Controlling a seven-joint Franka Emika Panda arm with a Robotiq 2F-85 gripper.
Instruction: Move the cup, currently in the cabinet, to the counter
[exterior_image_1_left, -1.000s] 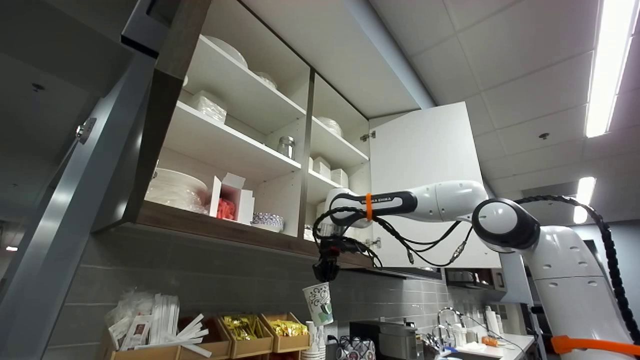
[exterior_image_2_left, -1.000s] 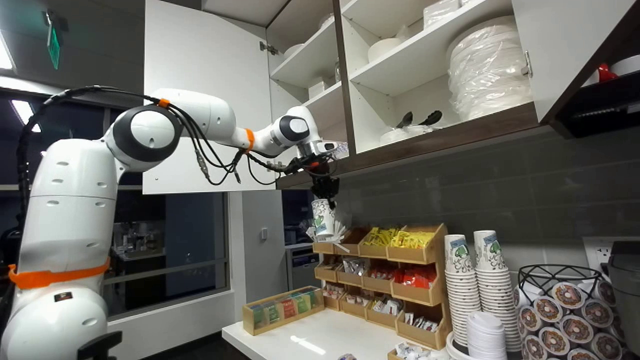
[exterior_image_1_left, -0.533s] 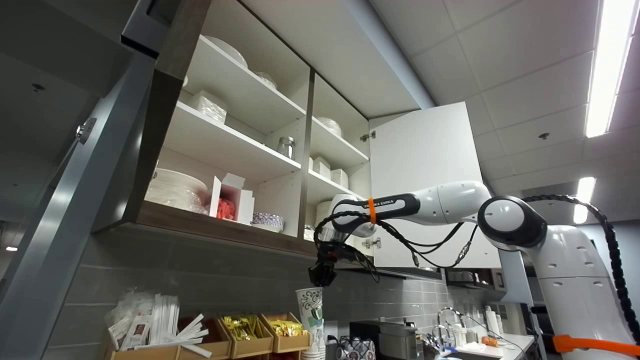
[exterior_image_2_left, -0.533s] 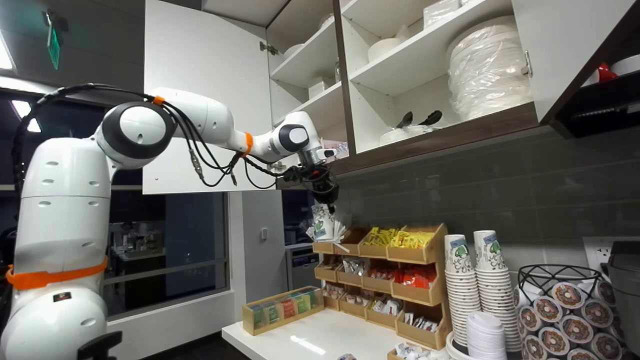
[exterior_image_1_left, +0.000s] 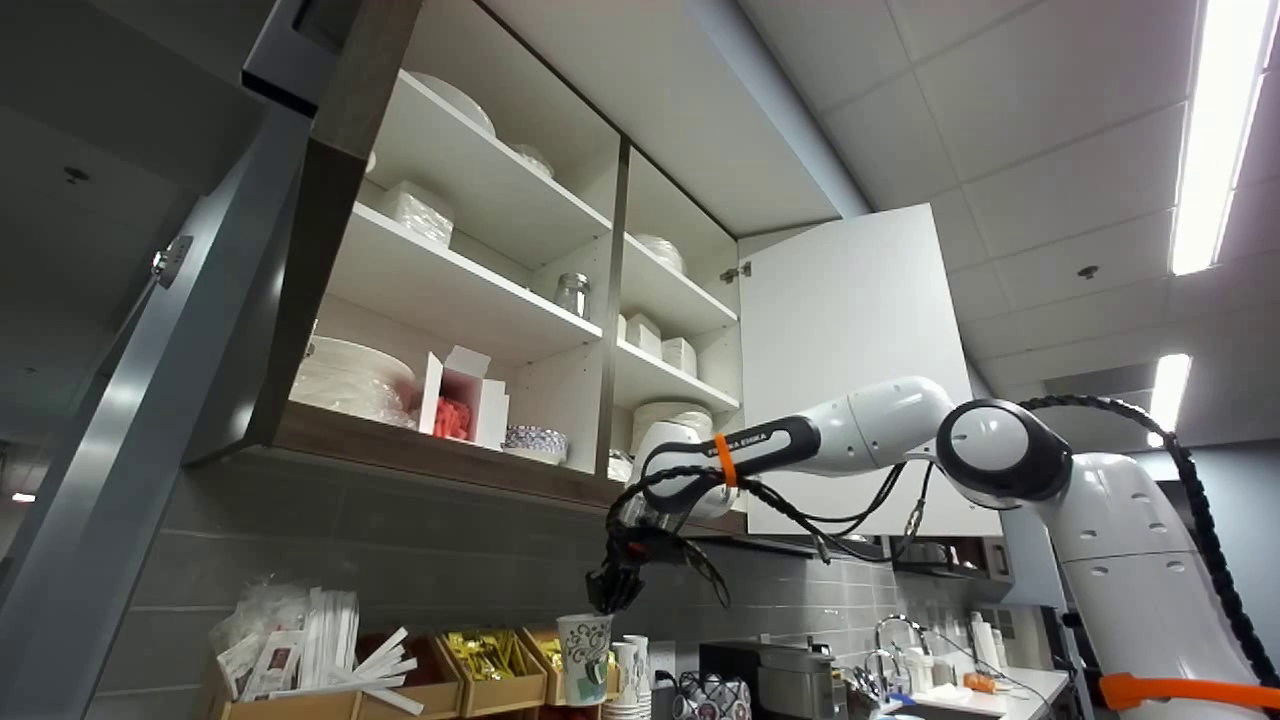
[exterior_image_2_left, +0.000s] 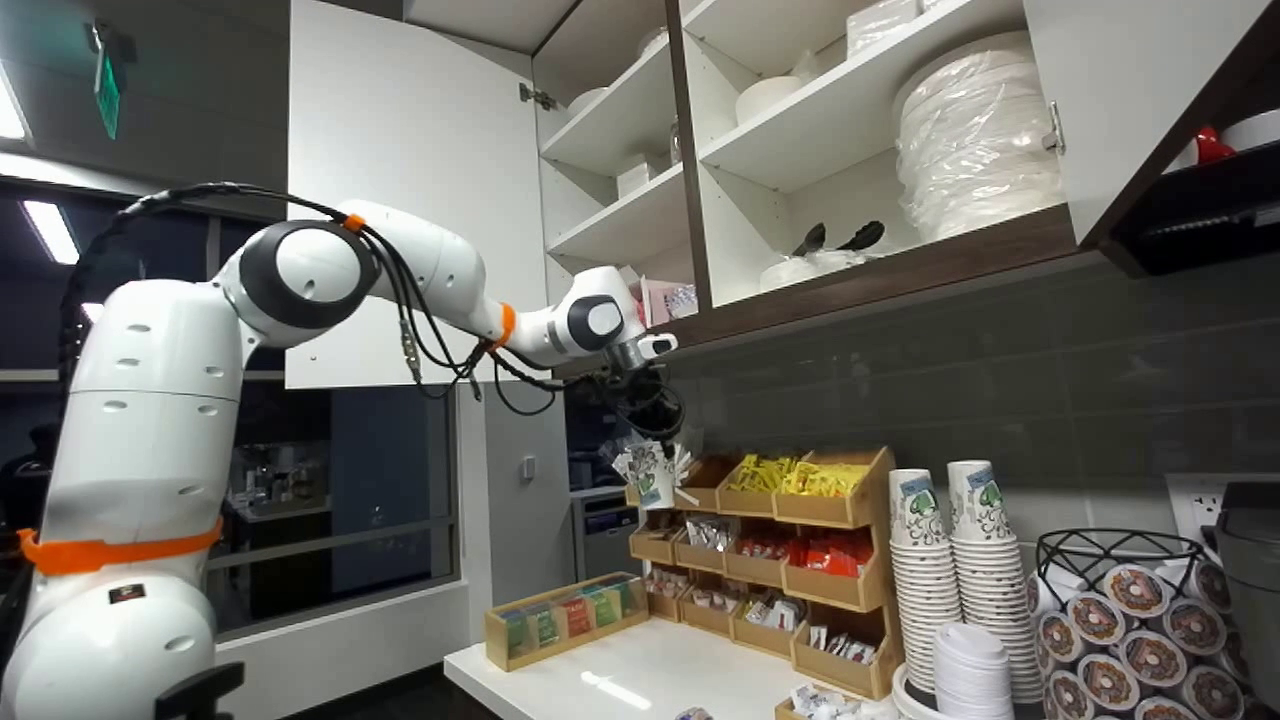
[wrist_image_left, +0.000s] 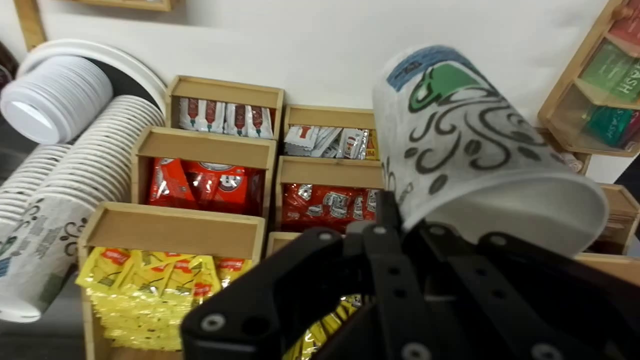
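The tool (wrist_image_left: 404, 222) is clamped on the rim of the paper cup (wrist_image_left: 450, 130); the wrist view shows this pinch closely, while in both exterior views it is a small dark shape. The cup hangs mouth up, slightly tilted, below the open cabinet (exterior_image_1_left: 430, 457) and above the white desk (exterior_image_2_left: 680, 670). In an exterior view the packet organizer (exterior_image_2_left: 825, 590) stands behind it, cup stacks (exterior_image_2_left: 925, 600) to the right, a sachet box (exterior_image_2_left: 497, 640) at left; the wrist view reverses these sides. Seen in a single view each: black utensils (exterior_image_2_left: 863, 237) in the cabinet, a metal appliance (exterior_image_1_left: 795, 685) right of the cup.
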